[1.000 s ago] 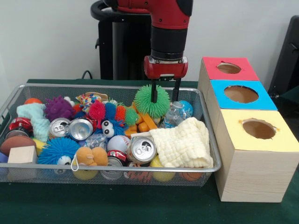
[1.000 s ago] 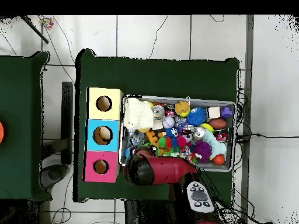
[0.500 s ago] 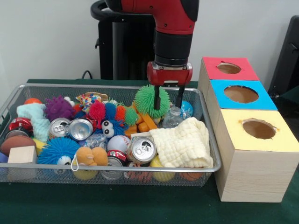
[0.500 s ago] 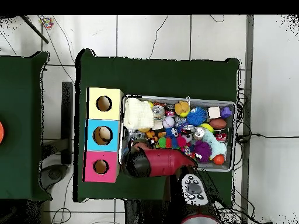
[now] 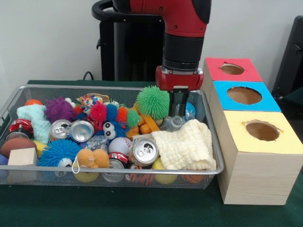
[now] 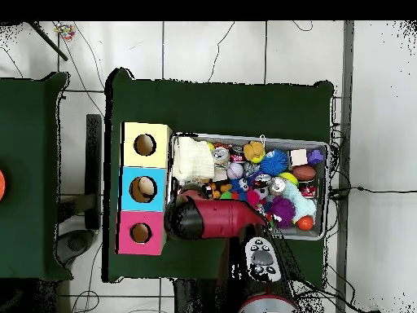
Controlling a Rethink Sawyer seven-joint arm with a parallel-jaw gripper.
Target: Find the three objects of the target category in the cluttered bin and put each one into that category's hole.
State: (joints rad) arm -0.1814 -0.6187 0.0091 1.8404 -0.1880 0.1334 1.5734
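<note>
My gripper (image 5: 180,113) hangs low at the far right end of the wire bin (image 5: 214,156), just right of a green spiky ball (image 5: 152,101). It is directly over a crumpled clear plastic bottle (image 5: 172,123) with a blue part (image 5: 190,109) behind it. Whether it touches the bottle is hidden. Three hole boxes stand to the right: red (image 5: 232,69), blue (image 5: 244,95) and yellow (image 5: 262,130). In the overhead view the red arm (image 6: 213,220) covers the gripper and the bin's corner by the boxes.
The bin holds several soda cans (image 5: 143,151), spiky balls (image 5: 58,151), a cream cloth (image 5: 185,146), a wooden block (image 5: 22,157) and soft toys (image 5: 92,158). The bin wall (image 6: 327,189) and the boxes (image 6: 143,189) hem in the gripper's sides.
The arm has shifted to the right, from over the green spiky ball to over the clear bottle. The bottle now lies a little lower and more to the left.
</note>
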